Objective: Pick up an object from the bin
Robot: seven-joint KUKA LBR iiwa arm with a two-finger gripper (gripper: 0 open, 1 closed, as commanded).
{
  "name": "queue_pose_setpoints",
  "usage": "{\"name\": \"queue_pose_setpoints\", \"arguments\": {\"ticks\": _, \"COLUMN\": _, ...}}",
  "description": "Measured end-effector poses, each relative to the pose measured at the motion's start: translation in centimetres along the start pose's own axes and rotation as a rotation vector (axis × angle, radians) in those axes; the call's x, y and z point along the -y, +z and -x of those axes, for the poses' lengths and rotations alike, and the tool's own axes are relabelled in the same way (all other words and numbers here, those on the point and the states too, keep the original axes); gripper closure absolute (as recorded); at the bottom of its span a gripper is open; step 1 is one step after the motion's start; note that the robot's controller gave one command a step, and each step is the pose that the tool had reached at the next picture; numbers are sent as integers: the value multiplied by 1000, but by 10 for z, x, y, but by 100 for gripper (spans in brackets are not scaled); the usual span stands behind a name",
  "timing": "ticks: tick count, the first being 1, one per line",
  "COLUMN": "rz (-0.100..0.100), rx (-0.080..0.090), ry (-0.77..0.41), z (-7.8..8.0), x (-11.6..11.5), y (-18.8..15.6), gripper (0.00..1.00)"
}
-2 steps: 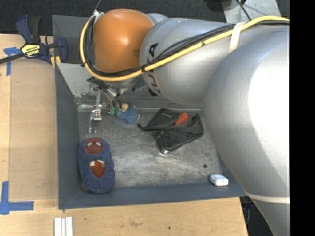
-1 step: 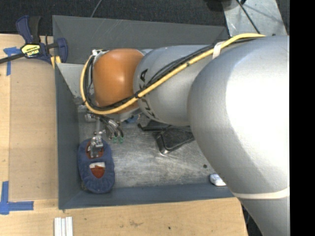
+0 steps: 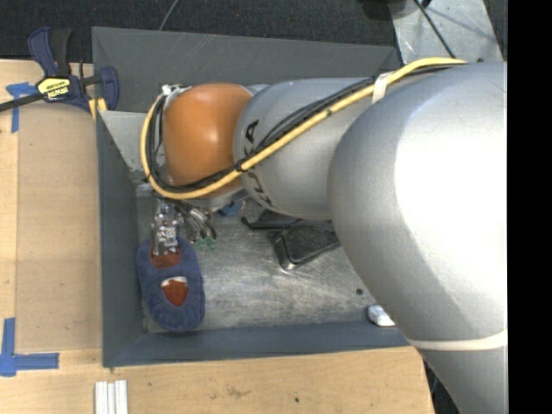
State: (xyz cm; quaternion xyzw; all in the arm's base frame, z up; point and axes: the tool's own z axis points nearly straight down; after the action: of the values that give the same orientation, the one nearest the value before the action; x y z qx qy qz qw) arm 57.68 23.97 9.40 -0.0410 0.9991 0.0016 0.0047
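My gripper [image 3: 167, 229] hangs below the arm's orange cover at the bin's left side, its tip right at the upper end of a blue fuzzy slipper-shaped thing [image 3: 181, 304]. That blue thing lies along the left wall toward the front corner and carries an orange-red patch in its middle. Whether the gripper touches it or only hovers over it I cannot tell. A small green bit [image 3: 207, 242] lies just right of the gripper. A black flat tool-like thing [image 3: 302, 241] rests on the bin floor further right, partly under the arm.
The big grey arm covers the right and back of the bin. A small white and blue thing [image 3: 377, 316] peeks out at the front right beside the arm. Bare floor stretches between the blue thing and the black one.
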Motion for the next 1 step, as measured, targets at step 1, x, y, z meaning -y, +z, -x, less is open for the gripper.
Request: {"name": "queue_pose_setpoints", "arguments": {"ticks": 1, "rz": -1, "rx": -5, "ry": 11, "z": -10, "x": 6, "y": -3, "gripper": 100}}
